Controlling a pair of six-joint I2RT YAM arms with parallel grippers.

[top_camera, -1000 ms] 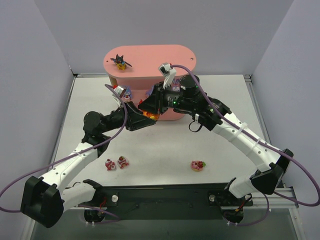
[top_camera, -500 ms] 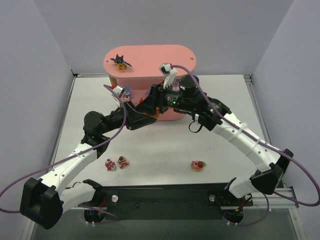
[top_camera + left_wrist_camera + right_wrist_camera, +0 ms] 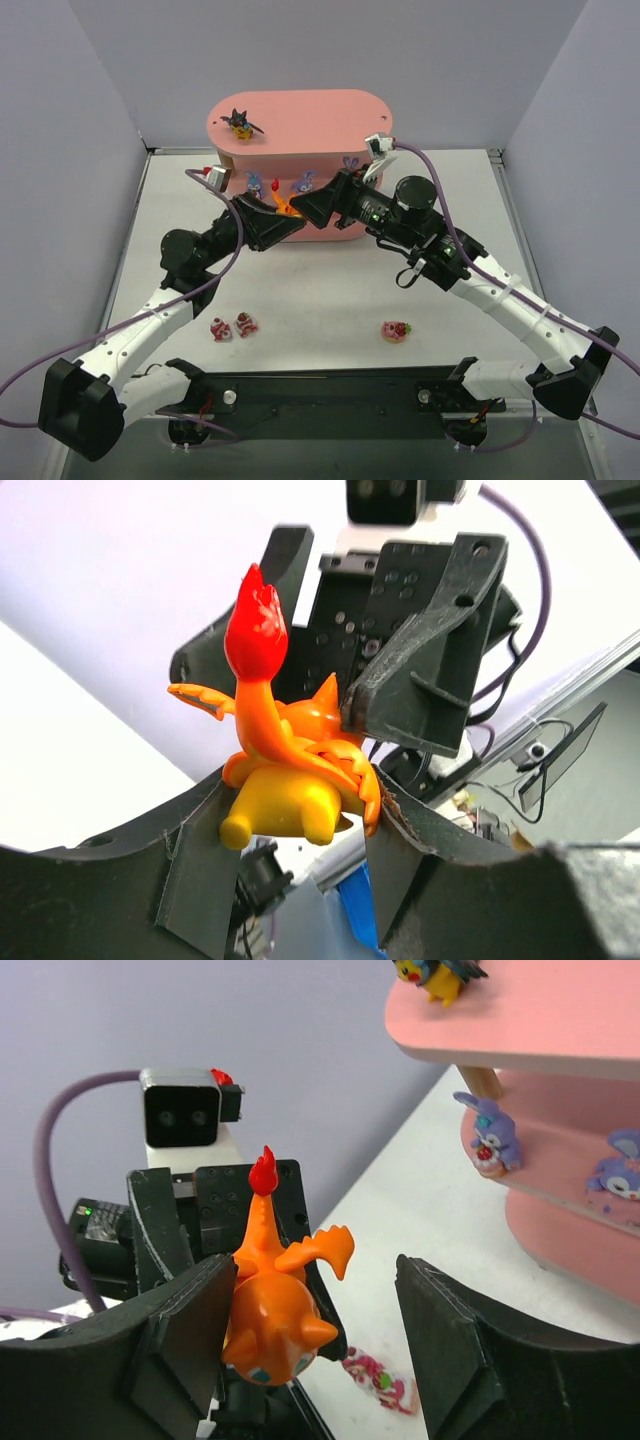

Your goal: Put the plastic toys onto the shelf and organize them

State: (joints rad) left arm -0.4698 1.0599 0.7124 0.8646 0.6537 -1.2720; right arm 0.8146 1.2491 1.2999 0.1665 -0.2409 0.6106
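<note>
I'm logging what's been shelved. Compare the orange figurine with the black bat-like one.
The orange figurine is clamped in the left gripper, off the shelf; the black bat-like figurine stands on the shelf's top board. The orange one has a red tail tip; the bat-like one is black over yellow. Both are tiny beside the shelf.

The orange figurine (image 3: 290, 770) is smooth, glossy plastic with a shiny red tail tip, the left claw (image 3: 295, 855) is matt black plastic with rough, frayed edges, the shelf (image 3: 310, 120) has matt pink boards on pale bare-wood posts (image 3: 482, 1082), and the tabletop (image 3: 320, 300) is matt white.
</note>
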